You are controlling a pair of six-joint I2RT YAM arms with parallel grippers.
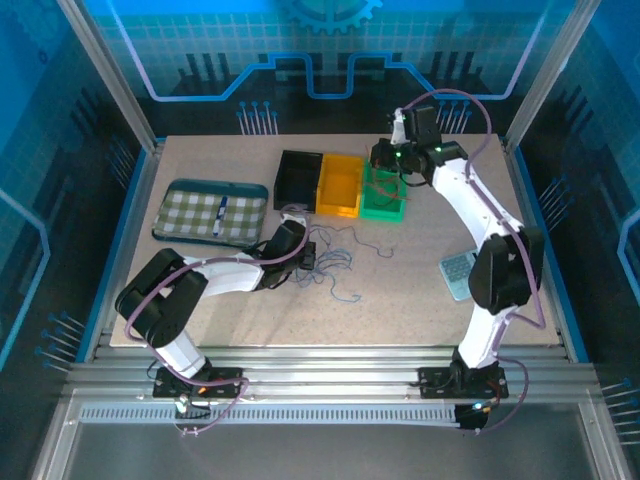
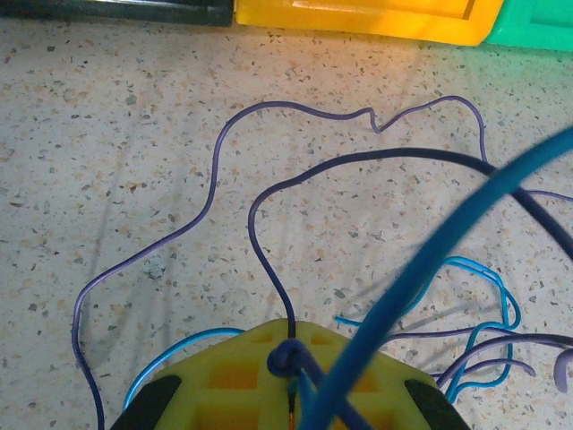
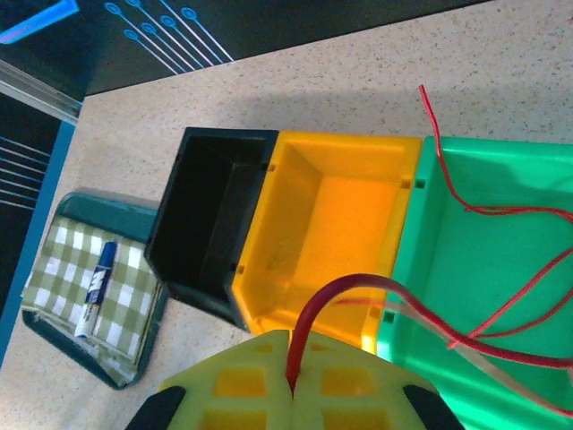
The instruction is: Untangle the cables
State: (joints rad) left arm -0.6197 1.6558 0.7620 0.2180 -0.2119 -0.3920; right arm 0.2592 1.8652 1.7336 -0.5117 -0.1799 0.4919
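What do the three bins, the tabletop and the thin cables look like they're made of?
Black bin, yellow bin and green bin: likely moulded plastic, smooth and faintly glossy, with uniform colour. Tabletop: speckled, either stone-like composite or laminate; I cannot tell which. The cables: probably plastic-insulated wire, shiny and holding loose curves.

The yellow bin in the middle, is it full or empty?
Empty. In the right wrist view the yellow bin shows a bare floor; the red cable loops into the green bin beside it.
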